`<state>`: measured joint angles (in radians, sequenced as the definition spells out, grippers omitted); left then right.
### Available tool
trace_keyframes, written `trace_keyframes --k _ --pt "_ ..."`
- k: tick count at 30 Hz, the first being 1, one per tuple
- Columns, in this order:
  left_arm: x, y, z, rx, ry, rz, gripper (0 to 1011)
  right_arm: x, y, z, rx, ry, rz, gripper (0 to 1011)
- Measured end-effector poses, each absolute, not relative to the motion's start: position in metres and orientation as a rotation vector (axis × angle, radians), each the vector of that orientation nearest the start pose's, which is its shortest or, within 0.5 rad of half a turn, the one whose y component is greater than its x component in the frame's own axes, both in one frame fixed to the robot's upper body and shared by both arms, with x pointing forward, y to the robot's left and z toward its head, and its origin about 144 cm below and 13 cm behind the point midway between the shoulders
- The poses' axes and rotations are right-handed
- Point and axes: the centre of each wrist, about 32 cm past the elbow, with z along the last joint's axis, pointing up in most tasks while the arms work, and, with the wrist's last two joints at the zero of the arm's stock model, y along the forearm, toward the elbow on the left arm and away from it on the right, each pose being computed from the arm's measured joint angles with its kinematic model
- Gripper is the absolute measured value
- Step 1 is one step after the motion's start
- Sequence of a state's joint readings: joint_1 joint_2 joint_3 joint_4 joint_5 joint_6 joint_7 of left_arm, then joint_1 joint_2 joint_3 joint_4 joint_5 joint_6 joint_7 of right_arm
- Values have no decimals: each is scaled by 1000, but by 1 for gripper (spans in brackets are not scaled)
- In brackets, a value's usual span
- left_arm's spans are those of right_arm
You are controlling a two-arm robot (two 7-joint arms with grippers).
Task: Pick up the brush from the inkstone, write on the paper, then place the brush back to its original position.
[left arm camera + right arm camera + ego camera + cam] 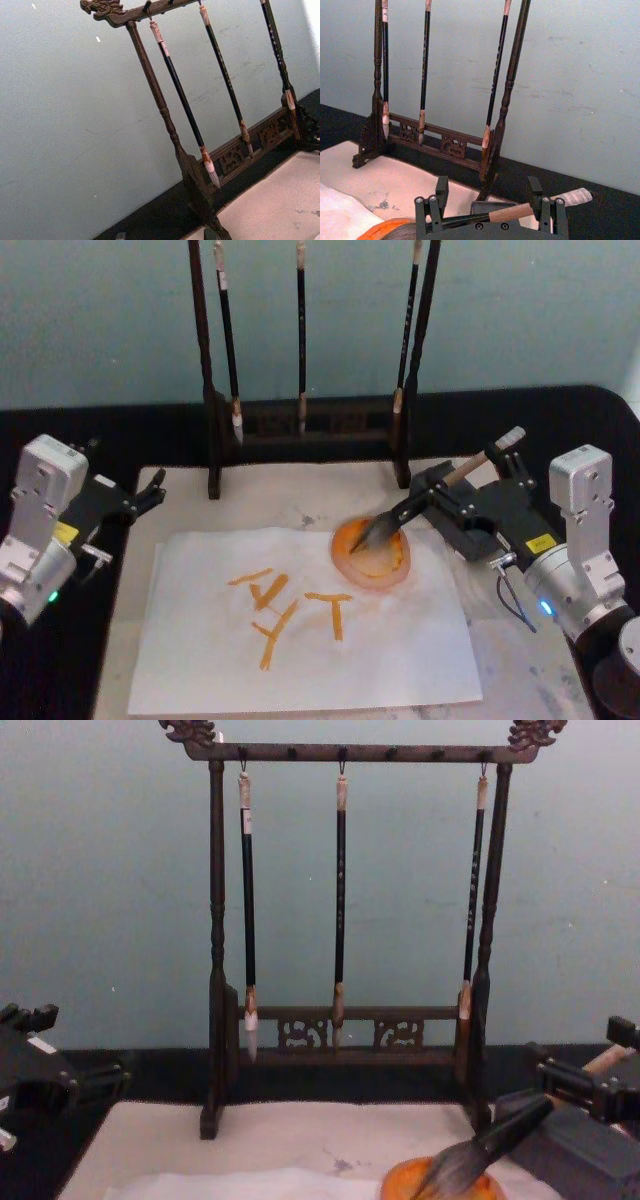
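Observation:
The brush (440,488) leans with its dark tuft on the orange inkstone (392,570), and its tan handle slopes up to the right. My right gripper (468,474) is open around the handle, one finger (442,189) on each side and set wide apart. The handle (512,212) crosses low between the fingers. In the chest view the tuft (462,1164) rests on the inkstone (400,1186). The paper (380,650) lies in front, with orange strokes left of the inkstone. My left gripper (152,492) is open at the mat's far left corner, away from everything.
A dark wooden rack (305,425) holding three thin hanging brushes stands at the back of the beige felt mat (290,502). Its right post rises just behind the inkstone and my right gripper. Black table surface (590,415) surrounds the mat.

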<state>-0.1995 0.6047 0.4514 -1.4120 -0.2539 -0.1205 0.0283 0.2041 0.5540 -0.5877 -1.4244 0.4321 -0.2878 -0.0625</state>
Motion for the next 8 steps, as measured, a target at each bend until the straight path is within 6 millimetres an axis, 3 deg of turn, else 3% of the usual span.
trace_keyframes --k 8 --pt "489 310 1140 304 -285 1248 1010 473 -256 1119 -41 -165 -1176 1000"
